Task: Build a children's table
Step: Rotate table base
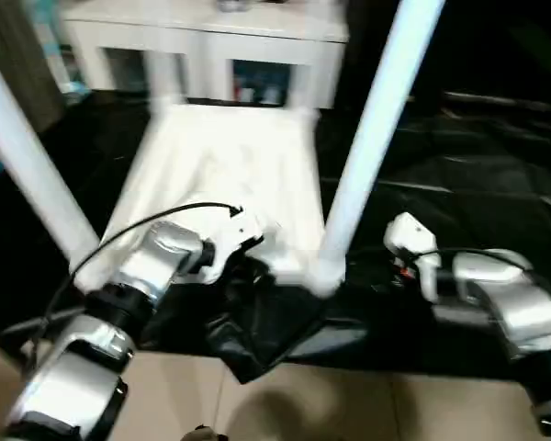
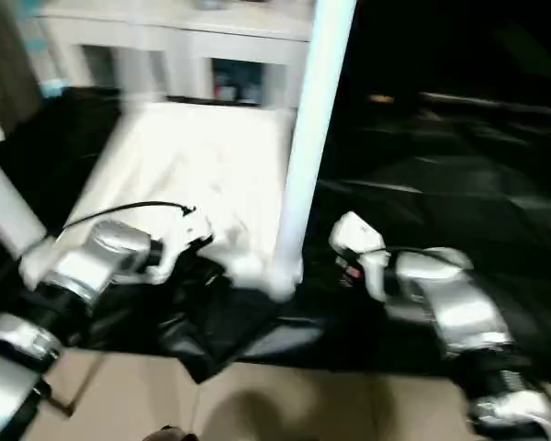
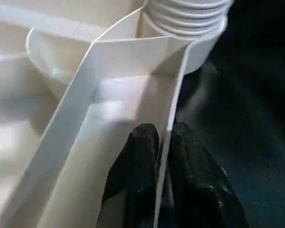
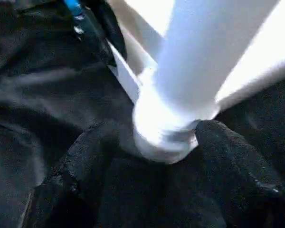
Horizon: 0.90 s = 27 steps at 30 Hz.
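L gripper pinching table rim

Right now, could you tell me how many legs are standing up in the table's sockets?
4. One leg stands in the near corner socket by the right gripper; another leg rises at the near corner on the robot's left. The other two stand at the far corners.

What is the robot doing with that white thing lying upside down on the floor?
It is building a children's table. The tabletop lies upside down on a black sheet, with four legs standing up at the corners. The left gripper pinches the table's thin edge wall between its fingers, next to the near right leg. The right gripper sits open at that leg's base, one finger on each side of the corner socket.
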{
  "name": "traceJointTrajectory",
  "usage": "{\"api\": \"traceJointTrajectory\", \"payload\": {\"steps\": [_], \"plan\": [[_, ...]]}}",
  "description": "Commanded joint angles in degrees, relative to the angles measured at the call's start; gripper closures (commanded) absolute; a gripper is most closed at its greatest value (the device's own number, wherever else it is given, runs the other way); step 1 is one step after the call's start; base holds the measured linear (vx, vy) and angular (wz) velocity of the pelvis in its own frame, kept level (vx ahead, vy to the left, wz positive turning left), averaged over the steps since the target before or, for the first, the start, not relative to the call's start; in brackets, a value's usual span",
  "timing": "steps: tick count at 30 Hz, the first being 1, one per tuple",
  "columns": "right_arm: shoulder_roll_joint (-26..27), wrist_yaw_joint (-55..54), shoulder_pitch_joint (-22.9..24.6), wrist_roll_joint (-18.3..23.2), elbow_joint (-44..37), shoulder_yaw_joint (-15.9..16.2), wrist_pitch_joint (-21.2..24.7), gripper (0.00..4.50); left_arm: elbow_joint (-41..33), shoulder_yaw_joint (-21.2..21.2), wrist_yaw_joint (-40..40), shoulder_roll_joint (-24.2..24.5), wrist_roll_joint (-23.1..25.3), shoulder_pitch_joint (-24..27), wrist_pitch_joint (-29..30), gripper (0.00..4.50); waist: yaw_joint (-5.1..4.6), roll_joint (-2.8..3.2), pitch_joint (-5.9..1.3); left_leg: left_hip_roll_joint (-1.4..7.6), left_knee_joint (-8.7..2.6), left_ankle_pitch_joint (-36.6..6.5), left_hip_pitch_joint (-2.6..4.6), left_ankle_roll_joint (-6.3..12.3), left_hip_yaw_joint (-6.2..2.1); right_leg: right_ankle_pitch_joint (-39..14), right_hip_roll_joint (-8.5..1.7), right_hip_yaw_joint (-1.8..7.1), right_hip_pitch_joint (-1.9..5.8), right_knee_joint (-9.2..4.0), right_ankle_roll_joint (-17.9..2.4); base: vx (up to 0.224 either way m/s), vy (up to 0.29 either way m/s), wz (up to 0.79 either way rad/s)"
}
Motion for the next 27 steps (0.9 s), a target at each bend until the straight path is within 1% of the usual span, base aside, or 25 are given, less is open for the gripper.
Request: {"api": "traceJointTrajectory", "payload": {"steps": [1, 2, 4, 5, 6, 7, 8, 9, 10, 11, 12, 13, 14, 15, 16, 17, 18, 19, 20, 21, 22, 24, 25, 26, 27], "plan": [[0.16, -2.54, -1.01, -0.66, 1.05, -2.13, -0.69, 1.43, -2.2, 4.32, 6.49, 0.15, -0.21, 1.84, 3.92, 4.21, 0.14, 0.05, -4.1, 2.99, -5.28, -24.05, 0.32, -2.57, -2.56, -29.21, -3.94, 1.5, 3.05, -4.97, -8.11, 0.004, 0.015, -0.21], [0.19, -2.65, -1.01, -0.67, 1.08, -2.15, -0.71, 1.43, -2.38, 4.46, 6.73, 0.06, -0.21, 1.96, 4.13, 4.29, -0.23, -0.03, -4.07, 2.92, -5.19, -23.95, 0.49, -2.31, -2.6, -28.52, -3.98, 1.48, 2.98, -5.04, -8.39, 0.0, 0.0, 0.0], [1.05, -4.39, -1.36, -0.57, 2.22, -2.27, -1.42, 1.43, -6.48, 5.22, 9.35, -1.16, 0.18, 4.51, 4.06, 4.34, -0.84, -0.06, -4.1, 2.83, -5.07, -23.48, 0.4, -1.62, -2.56, -27.76, -3.93, 1.43, 3.06, -5.12, -8.84, 0.0, 0.0, 0.0], [1.09, -4.46, -1.39, -0.56, 2.27, -2.28, -1.46, 1.43, -6.73, 5.23, 9.39, -1.21, 0.17, 4.65, 4.03, 4.36, -1.28, -0.23, -4.17, 2.89, -5.13, -22.26, 0.0, -1.17, -2.68, -26.71, -3.96, 1.27, 3.37, -4.93, -9.11, 0.022, 0.013, -0.18], [1.63, -5.21, -1.67, -0.46, 2.74, -2.39, -1.82, 1.43, -8.8, 4.96, 8.55, -1.57, -0.43, 5.88, 2.52, 4.38, -1.48, -0.04, -4.22, 2.8, -5.01, -21.58, -0.04, -0.68, -2.64, -26.08, -3.95, 1.24, 3.37, -5.05, -9.2, 0.022, 0.013, -0.18], [2.13, -6.16, -2.07, -0.63, 3.35, -2.5, -2.27, 1.43, -10.14, 4.5, 7.73, -1.59, -0.79, 6.62, 1.68, 4.42, -1.52, -0.04, -4.51, 2.91, -5.0, -19.93, -0.01, -0.27, -2.64, -23.15, -4.04, 1.27, 3.53, -4.84, -10.13, 0.0, 0.0, 0.0], [2.13, -6.16, -2.07, -0.63, 3.35, -2.5, -2.27, 1.43, -10.14, 4.5, 7.73, -1.59, -0.79, 6.62, 1.68, 4.44, -1.54, 0.0, -4.59, 2.91, -4.97, -18.91, -0.1, 0.04, -2.53, -21.11, -3.92, 1.33, 3.57, -4.73, -10.66, 0.053, -0.001, -0.06], [2.78, -7.44, -2.7, -0.8, 4.32, -2.72, -2.77, 1.43, -11.08, 3.68, 7.1, -1.27, -0.61, 7.23, 0.76, 4.46, -1.29, -0.17, -4.72, 2.96, -4.71, -17.33, 0.51, 0.74, -2.09, -17.52, -3.74, 1.54, 3.09, -4.62, -11.89, 0.053, -0.001, -0.06], [2.78, -7.44, -2.7, -0.8, 4.32, -2.72, -2.77, 1.43, -11.08, 3.68, 7.1, -1.27, -0.61, 7.23, 0.76, 4.48, -1.22, -0.15, -4.81, 2.93, -4.54, -16.33, 0.68, 1.16, -1.97, -15.69, -3.73, 1.63, 3.02, -4.35, -12.77, 0.062, -0.01, 0.03], [3.23, -7.96, -3.03, -0.65, 4.82, -2.97, -2.95, 1.43, -11.41, 3.16, 6.71, -1.05, -0.22, 7.49, -0.06, 4.48, -1.09, -0.16, -4.9, 2.82, -4.34, -14.21, 0.72, 2.13, -1.66, -13.05, -3.65, 1.66, 3.11, -4.14, -13.95, 0.064, -0.019, 0.05], [3.79, -8.09, -3.35, -0.13, 5.41, -3.31, -3.09, 1.43, -12.03, 2.62, 5.3, -0.9, -0.23, 8.05, -1.45, 4.49, -0.92, -0.29, -4.95, 2.86, -4.13, -12.68, 0.84, 2.86, -1.47, -11.03, -3.59, 1.77, 3.03, -3.88, -14.83, 0.064, -0.019, 0.05], [4.15, -8.13, -3.54, 0.25, 5.81, -3.53, -3.2, 1.43, -12.53, 2.29, 4.29, -0.82, -0.24, 8.48, -2.39, 4.49, -0.75, -0.22, -5.06, 2.83, -4.02, -11.19, 0.73, 3.55, -1.44, -9.63, -3.64, 1.76, 3.22, -3.6, -15.25, 0.057, -0.026, 0.04], [4.15, -8.13, -3.54, 0.25, 5.81, -3.53, -3.2, 1.43, -12.53, 2.29, 4.29, -0.82, -0.24, 8.48, -2.39, 4.49, -0.64, -0.13, -5.15, 2.9, -3.97, -10.2, 0.68, 3.84, -1.49, -8.64, -3.7, 1.75, 3.35, -3.34, -15.49, 0.052, -0.025, 0.0], [4.35, -7.61, -3.78, 0.52, 6.6, -3.29, -3.37, 1.16, -12.09, 1.06, 2.93, -0.4, 1.07, 8.9, -6.34, 4.5, -0.37, -0.01, -5.28, 2.92, -3.85, -8.19, 0.67, 4.49, -1.43, -6.32, -3.54, 1.73, 3.35, -3.06, -15.92, 0.052, -0.025, 0.0], [4.35, -7.61, -3.78, 0.52, 6.6, -3.29, -3.37, 1.16, -12.09, 1.06, 2.93, -0.4, 1.07, 8.9, -6.34, 4.5, -0.35, -0.23, -5.36, 2.93, -3.8, -7.27, 0.59, 4.91, -1.43, -5.03, -3.48, 1.72, 3.41, -2.88, -16.14, 0.0, 0.0, 0.0], [4.36, -7.25, -3.9, 0.63, 6.96, -3.05, -3.44, 1.09, -11.35, 0.64, 2.71, -0.34, 1.8, 8.84, -8.35, 4.5, -0.15, -0.05, -5.39, 3.0, -3.73, -6.06, 0.71, 5.41, -1.38, -2.78, -3.39, 1.72, 3.36, -2.55, -16.86, 0.0, 0.0, 0.0], [4.35, -7.02, -3.85, 0.75, 6.79, -2.97, -3.57, 1.03, -10.55, 1.16, 2.4, -0.77, 1.23, 8.28, -8.84, 4.5, -0.04, -0.06, -5.44, 3.0, -3.65, -5.57, 0.71, 5.66, -1.34, -1.72, -3.42, 1.73, 3.49, -2.28, -17.13, 0.0, 0.0, 0.0], [4.35, -7.2, -3.82, 0.68, 6.64, -2.9, -3.91, 0.91, -10.13, 1.57, 2.09, -1.02, 0.71, 7.82, -8.82, 4.5, 0.01, -0.07, -5.4, 2.97, -3.65, -5.51, 0.74, 5.79, -1.28, -1.68, -3.42, 1.73, 3.43, -2.35, -17.26, 0.0, 0.0, 0.0], [4.35, -7.33, -3.82, 0.61, 6.56, -2.85, -4.12, 0.74, -9.92, 1.78, 1.89, -1.15, 0.42, 7.57, -8.79, 4.03, 0.06, -0.01, -5.32, 2.97, -3.7, -6.17, 0.81, 5.57, -1.22, -2.67, -3.42, 1.71, 3.41, -2.47, -17.27, 0.0, 0.0, 0.0], [4.28, -8.21, -3.97, 0.08, 6.82, -2.82, -4.67, 0.71, -10.05, 1.79, 1.01, -1.08, 0.06, 6.48, -8.62, 3.91, 0.13, 0.0, -5.15, 3.02, -3.82, -7.34, 0.86, 5.1, -1.21, -4.49, -3.41, 1.71, 3.34, -2.68, -17.06, 0.0, 0.0, 0.0], [4.28, -8.21, -3.97, 0.08, 6.82, -2.82, -4.67, 0.69, -10.05, 1.79, 1.01, -1.08, 0.06, 6.48, -8.62, 3.92, 0.22, 0.27, -5.05, 3.03, -3.89, -8.35, 0.96, 4.6, -1.23, -6.02, -3.46, 1.71, 3.26, -2.89, -16.83, 0.0, 0.0, 0.0], [4.2, -8.35, -3.98, -0.07, 7.02, -2.92, -4.82, 0.69, -10.03, 1.53, 0.42, -1.02, 0.24, 5.72, -8.95, 3.85, 0.34, 0.18, -4.88, 3.17, -4.03, -11.63, 1.34, 2.72, -1.21, -10.22, -3.47, 1.77, 2.98, -3.4, -15.88, 0.0, 0.0, 0.0], [4.16, -8.23, -3.93, -0.05, 7.02, -2.94, -4.9, 0.69, -9.64, 1.42, 0.4, -1.08, 0.47, 5.48, -9.6, 3.85, 0.36, 0.18, -4.85, 3.18, -4.08, -12.06, 1.33, 2.39, -1.22, -10.86, -3.48, 1.79, 3.02, -3.44, -15.71, 0.0, 0.0, 0.0], [4.13, -8.16, -3.79, -0.08, 6.86, -2.91, -4.95, 0.69, -9.08, 1.44, 0.47, -1.27, 0.54, 5.25, -10.04, 3.85, 0.46, 0.45, -4.72, 3.15, -4.19, -13.33, 1.32, 1.8, -1.25, -12.46, -3.42, 1.77, 2.94, -3.73, -15.11, 0.0, 0.0, 0.0], [4.1, -8.08, -3.61, -0.12, 6.7, -2.88, -5.08, 0.69, -8.01, 1.6, 0.3, -1.67, 0.57, 4.89, -10.56, 3.85, 0.64, 0.35, -4.73, 3.16, -4.24, -14.2, 1.46, 1.26, -1.26, -13.52, -3.47, 1.78, 2.93, -3.8, -14.61, 0.0, 0.0, 0.0]]}}
